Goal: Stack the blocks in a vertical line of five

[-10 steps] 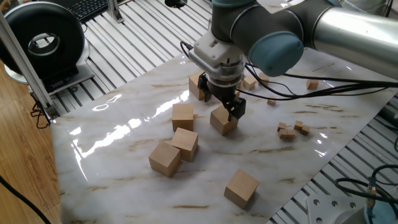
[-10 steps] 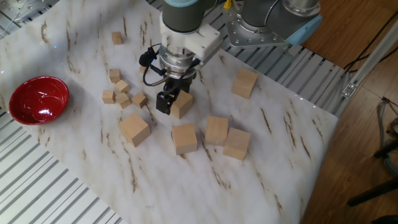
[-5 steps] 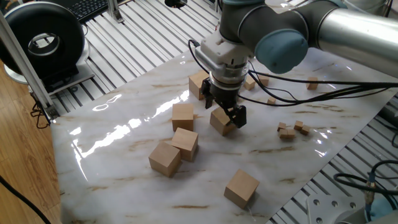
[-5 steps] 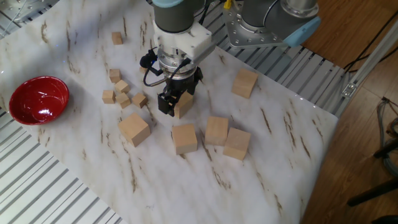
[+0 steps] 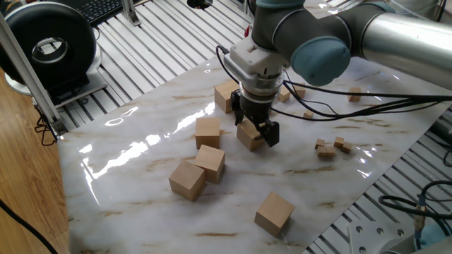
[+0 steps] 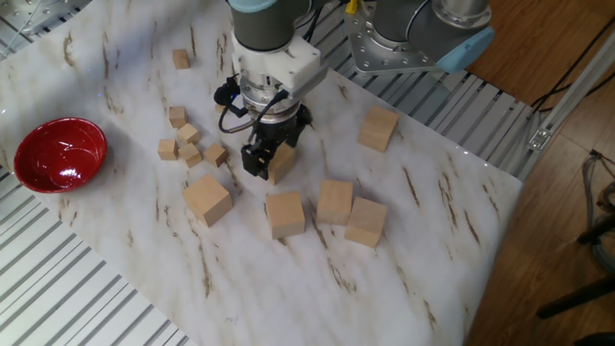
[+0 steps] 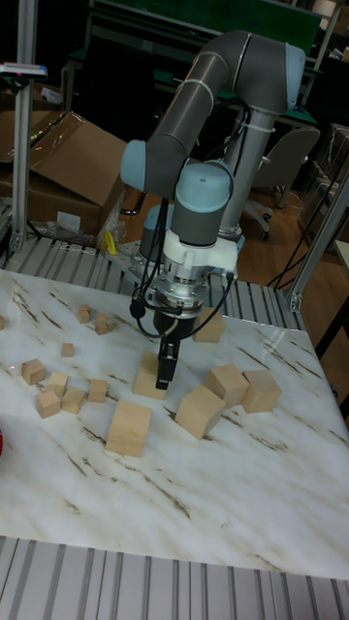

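Your gripper is low over the marble table with its dark fingers closed around one block, which sits tilted between them; whether its lower edge touches the marble you cannot tell from any view. From one fixed view you see the other blocks spread about: one behind the gripper, one just left of it, a touching pair nearer the front, and a lone one near the front edge; none is stacked on another. The other fixed view gives you what that one hides: a red bowl near the table's edge and a cluster of tiny cubes close beside the gripper. The tall fixed view shows the arm reaching down from behind, with one finger covering much of the held block's face, so the grip is harder to read there.
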